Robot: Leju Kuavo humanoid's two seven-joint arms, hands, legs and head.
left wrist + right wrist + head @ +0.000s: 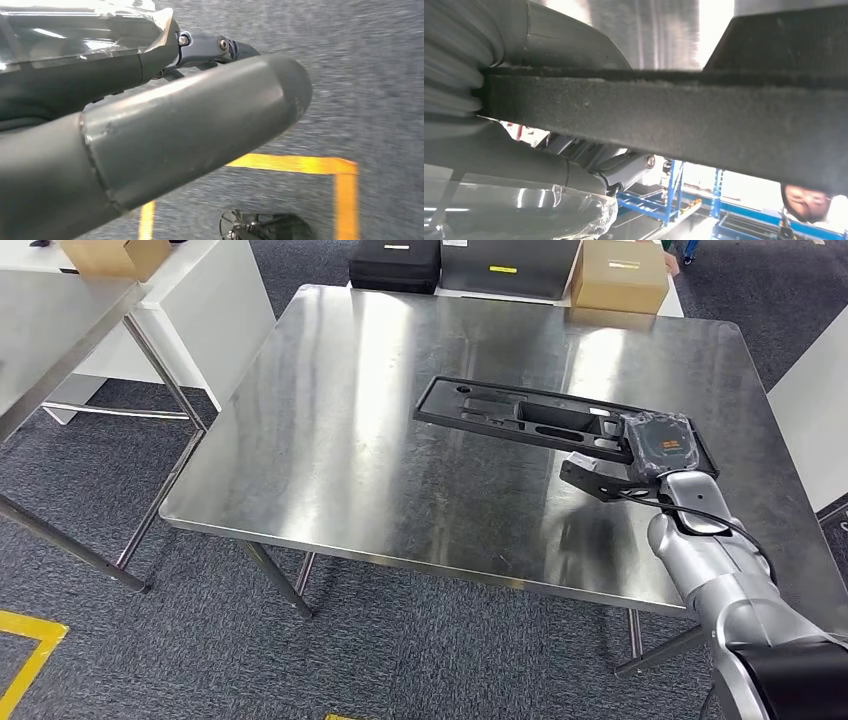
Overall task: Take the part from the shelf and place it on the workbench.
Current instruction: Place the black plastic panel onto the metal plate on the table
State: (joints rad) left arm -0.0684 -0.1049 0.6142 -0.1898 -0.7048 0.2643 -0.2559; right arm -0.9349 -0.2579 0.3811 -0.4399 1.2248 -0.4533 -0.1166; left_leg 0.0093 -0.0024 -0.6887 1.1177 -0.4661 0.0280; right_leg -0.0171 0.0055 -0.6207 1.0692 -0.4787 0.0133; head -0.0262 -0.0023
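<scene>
Right hand: my right hand (655, 445) grips one end of the part (540, 420), fingers clamped on its edge.
Part: a long black tray, held out over the steel desk (380, 440); I cannot tell whether its far end touches the surface.
Left hand: my left hand (150, 130) hangs over carpet; spread or curled, I cannot tell.
Risk: held by one end, the tray may sag or twist out of my fingers.
Risk: letting go too high could make it bounce or skid on the slick steel.
</scene>
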